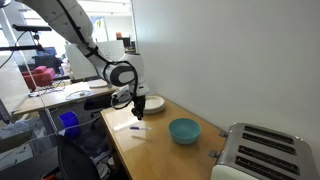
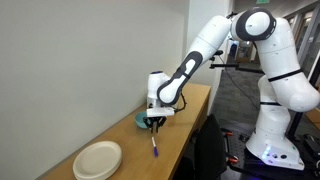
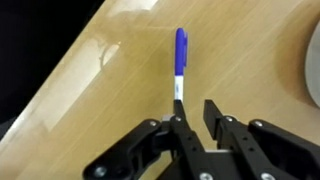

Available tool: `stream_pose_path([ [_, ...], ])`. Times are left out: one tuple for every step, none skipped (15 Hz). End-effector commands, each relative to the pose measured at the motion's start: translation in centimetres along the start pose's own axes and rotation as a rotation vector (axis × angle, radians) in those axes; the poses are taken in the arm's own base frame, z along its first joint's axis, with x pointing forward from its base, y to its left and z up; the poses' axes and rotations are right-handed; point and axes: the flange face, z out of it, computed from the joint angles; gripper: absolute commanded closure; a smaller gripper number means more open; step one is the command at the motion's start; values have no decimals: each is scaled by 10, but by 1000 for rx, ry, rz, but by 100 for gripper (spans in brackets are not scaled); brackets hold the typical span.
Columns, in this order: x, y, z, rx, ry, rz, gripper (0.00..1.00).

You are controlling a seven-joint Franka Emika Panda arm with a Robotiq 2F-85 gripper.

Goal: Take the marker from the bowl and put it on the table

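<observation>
The marker [image 3: 179,60], white with a blue cap, lies flat on the wooden table [image 3: 240,50]. It also shows in both exterior views [image 1: 135,127] [image 2: 154,147]. My gripper [image 3: 195,108] hangs above the marker's near end. Its fingers are apart and nothing is between them, and the left fingertip overlaps the marker's tip in the wrist view. The gripper shows in both exterior views [image 1: 139,112] [image 2: 155,124]. The teal bowl [image 1: 184,130] stands on the table a little away from the marker. It is partly hidden behind the gripper in an exterior view [image 2: 140,120].
A white plate [image 1: 152,102] [image 2: 98,160] sits on the table beyond the marker. A silver toaster [image 1: 265,155] stands at the near end of the table. A wall runs along one long side. The table's open edge [image 3: 70,80] is close to the marker.
</observation>
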Motion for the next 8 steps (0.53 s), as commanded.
stream_pose_path([
  [6,-10,-3,1,-7,-24,39],
  [7,-10,-10,-6,-15,-34,31],
  [7,-8,-16,-10,-18,-52,24],
  [8,-5,-25,-19,-20,-68,17],
  [10,-3,-32,-24,-9,-79,9],
  [12,0,-43,-27,6,-100,2],
  [14,2,-53,-28,16,-121,0],
  [16,3,-64,-27,31,-135,0],
])
